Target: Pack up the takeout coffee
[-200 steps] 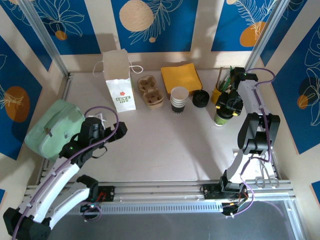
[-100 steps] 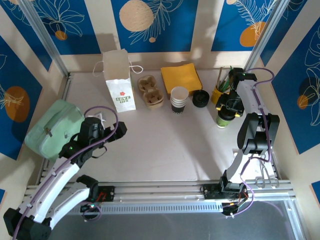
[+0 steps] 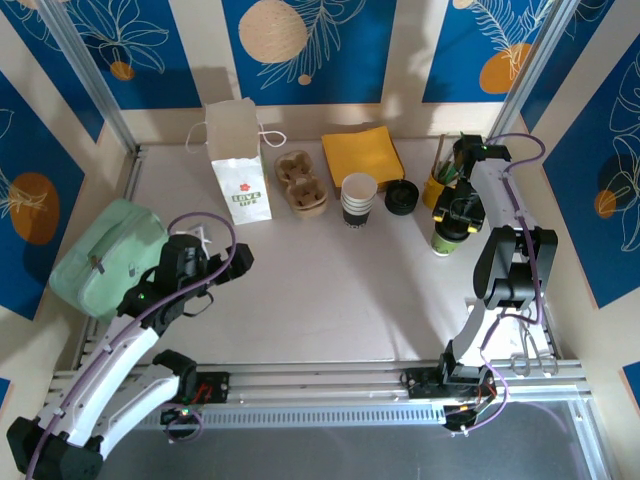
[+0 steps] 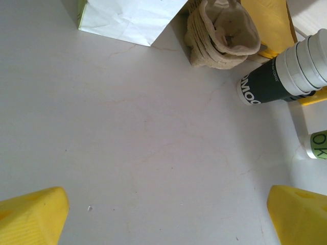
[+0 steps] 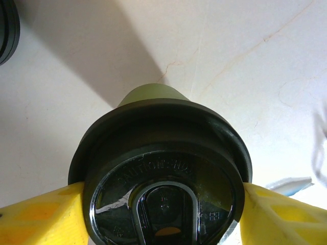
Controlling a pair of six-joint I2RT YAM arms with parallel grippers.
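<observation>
1. The takeout coffee is lidded in glossy black plastic.
2. The paper bag is seen matt and creased.
3. The cup carrier is formed of rough cardboard.

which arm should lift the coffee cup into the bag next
Right. The right gripper sits around the coffee cup, its fingers against the lid on both sides. The left gripper hangs open over bare table, far from the cup.
</observation>
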